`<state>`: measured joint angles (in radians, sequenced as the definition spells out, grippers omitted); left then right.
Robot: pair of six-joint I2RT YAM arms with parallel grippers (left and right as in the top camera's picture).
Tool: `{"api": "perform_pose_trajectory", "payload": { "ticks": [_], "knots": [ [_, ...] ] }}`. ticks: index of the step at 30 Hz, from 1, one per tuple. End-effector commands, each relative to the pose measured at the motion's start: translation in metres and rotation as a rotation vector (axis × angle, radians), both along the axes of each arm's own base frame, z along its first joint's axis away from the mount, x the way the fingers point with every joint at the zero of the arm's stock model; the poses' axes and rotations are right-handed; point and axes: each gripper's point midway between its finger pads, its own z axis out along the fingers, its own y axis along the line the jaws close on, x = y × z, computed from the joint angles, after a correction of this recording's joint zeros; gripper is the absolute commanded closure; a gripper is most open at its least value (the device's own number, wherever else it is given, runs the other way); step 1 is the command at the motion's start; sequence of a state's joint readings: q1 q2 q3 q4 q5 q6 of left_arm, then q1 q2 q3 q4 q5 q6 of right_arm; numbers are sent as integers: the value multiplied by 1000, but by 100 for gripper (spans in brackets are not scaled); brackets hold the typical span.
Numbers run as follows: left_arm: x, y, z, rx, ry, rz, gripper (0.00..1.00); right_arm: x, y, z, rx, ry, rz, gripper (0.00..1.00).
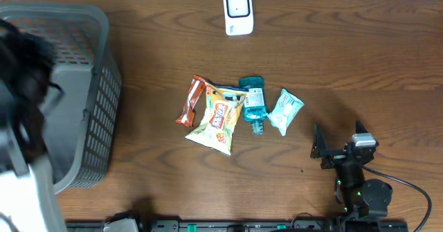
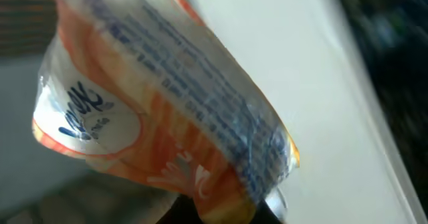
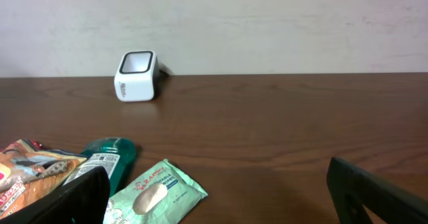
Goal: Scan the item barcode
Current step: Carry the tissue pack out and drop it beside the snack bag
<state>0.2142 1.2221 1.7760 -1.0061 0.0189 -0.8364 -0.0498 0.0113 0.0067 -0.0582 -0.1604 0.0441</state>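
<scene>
**Left arm has the packet up; the scanner is across the table**

Your left gripper (image 2: 224,214) is closed down narrow on the lower end of an orange-and-white packet (image 2: 154,117). That packet fills the left wrist view, tilted and badly blurred. Gripping it by one end leaves the broad faces free, which is what you want for presenting a code. A band of blue fine print (image 2: 200,97) runs along the side turned to the camera. Whether a barcode sits there is too smeared to tell.

From overhead, the left arm (image 1: 24,73) is only a dark blur above the grey basket (image 1: 104,107) at the far left. The packet itself cannot be picked out there. The white scanner (image 1: 237,10) stands at the far edge of the table (image 1: 346,66), its window facing the arms and well apart from the basket. My judgement is that you must carry the packet across and turn its coded face toward that window.

Your right gripper (image 1: 338,138) is held well above the table at the near right with its jaws spread wide and holding nothing, clear of the route. The snack bar (image 1: 190,102), chips bag (image 1: 218,118), teal bottle (image 1: 254,104) and wipes pack (image 1: 284,111) lie bunched mid-table, between you and the scanner. Pass over them with height to spare.
</scene>
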Motion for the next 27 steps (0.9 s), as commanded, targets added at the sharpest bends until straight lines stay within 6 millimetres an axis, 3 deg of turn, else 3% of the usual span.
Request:
{"api": "perform_pose_trajectory", "payload": {
  "ticks": [1, 3, 5, 8, 10, 17, 27],
  "knots": [
    [-2, -64, 2, 150, 17, -290, 93, 0, 1, 0, -8, 0, 5, 1],
    [-8, -112, -5, 201, 36, -481, 93, 0, 1, 0, -8, -1, 5, 1],
    [-15, -157, -24, 239, 84, -646, 93, 0, 1, 0, -8, 0, 5, 1],
    [-27, -213, -71, 287, 201, -823, 93, 0, 1, 0, -8, 0, 5, 1],
    [-33, -236, -109, 336, 299, -875, 93, 0, 1, 0, -8, -1, 5, 1],
    [-43, -269, -227, 396, 570, -766, 92, 0, 1, 0, -8, -1, 5, 1],
    [-45, -320, -334, 352, 771, -821, 93, 0, 1, 0, -8, 0, 5, 1]
  ]
}}
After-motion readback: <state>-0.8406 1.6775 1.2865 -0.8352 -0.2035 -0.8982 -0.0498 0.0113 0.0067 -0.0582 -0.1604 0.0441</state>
